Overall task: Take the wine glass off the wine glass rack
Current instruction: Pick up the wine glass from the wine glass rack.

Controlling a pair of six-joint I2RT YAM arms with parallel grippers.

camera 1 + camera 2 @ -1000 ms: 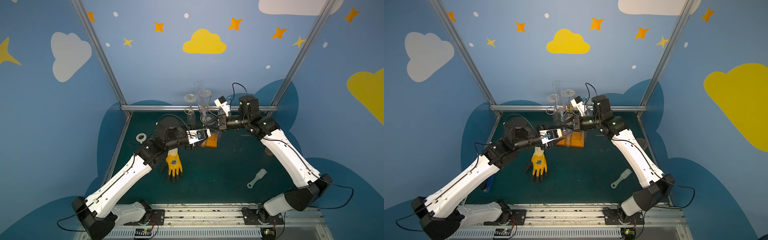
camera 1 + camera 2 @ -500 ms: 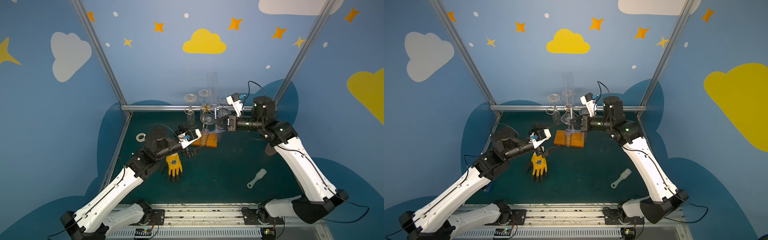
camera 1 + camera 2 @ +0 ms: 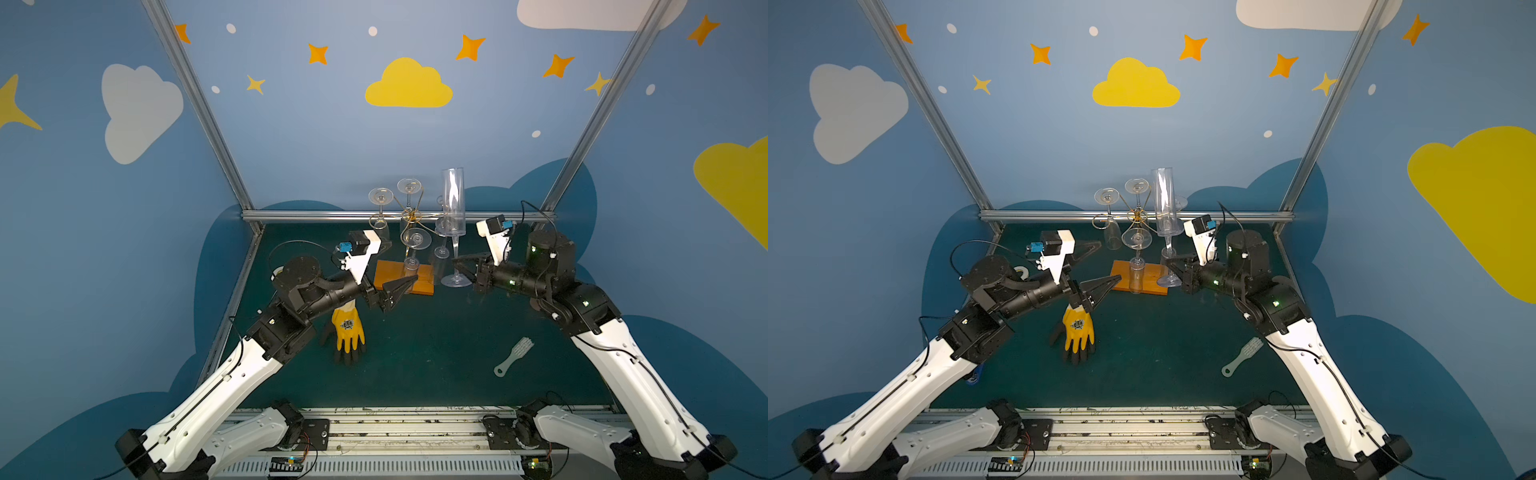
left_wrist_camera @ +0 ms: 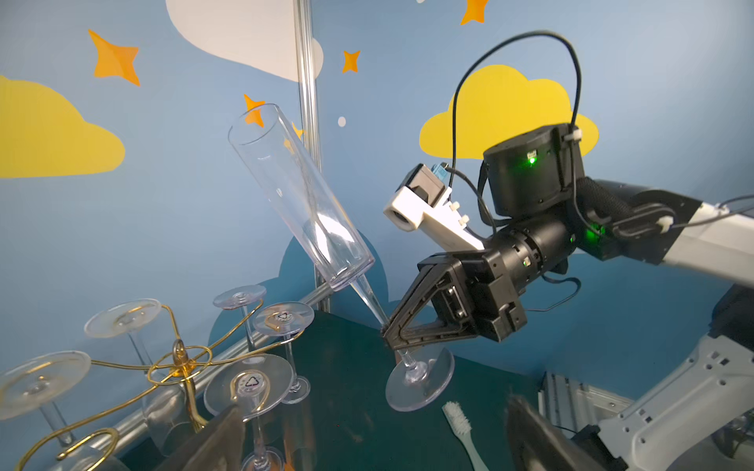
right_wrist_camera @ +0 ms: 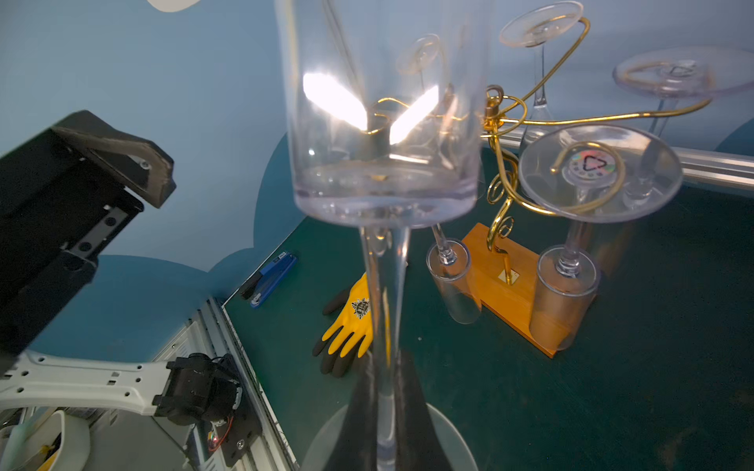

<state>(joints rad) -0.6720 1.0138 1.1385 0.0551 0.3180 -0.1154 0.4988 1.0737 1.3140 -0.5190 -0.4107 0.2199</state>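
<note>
The wine glass point(image 3: 452, 199) point(image 3: 1165, 199) is a tall clear flute, upright and clear of the rack's arms, just to the right of them. My right gripper point(image 3: 455, 262) point(image 3: 1168, 262) point(image 5: 383, 367) is shut on its stem, low down near the foot. The wine glass rack point(image 3: 409, 216) point(image 3: 1137, 216) point(image 4: 179, 363) point(image 5: 495, 122) is gold wire on an orange wooden base point(image 3: 422, 278). Several other glasses hang upside down on it. My left gripper point(image 3: 403, 262) point(image 3: 1109, 262) point(image 4: 375, 432) is open and empty at the base's left front corner.
A yellow and black glove point(image 3: 348, 332) point(image 3: 1077, 328) lies on the green mat in front of the rack. A pale brush point(image 3: 513, 357) point(image 4: 461, 428) lies to the right front. A blue stapler point(image 5: 269, 277) and a white tape roll point(image 3: 1021, 272) sit by the left frame.
My right gripper has carried the flute to the right, off the rack's arms, and lowered it. My left gripper has opened wide and drawn back from the rack base.
</note>
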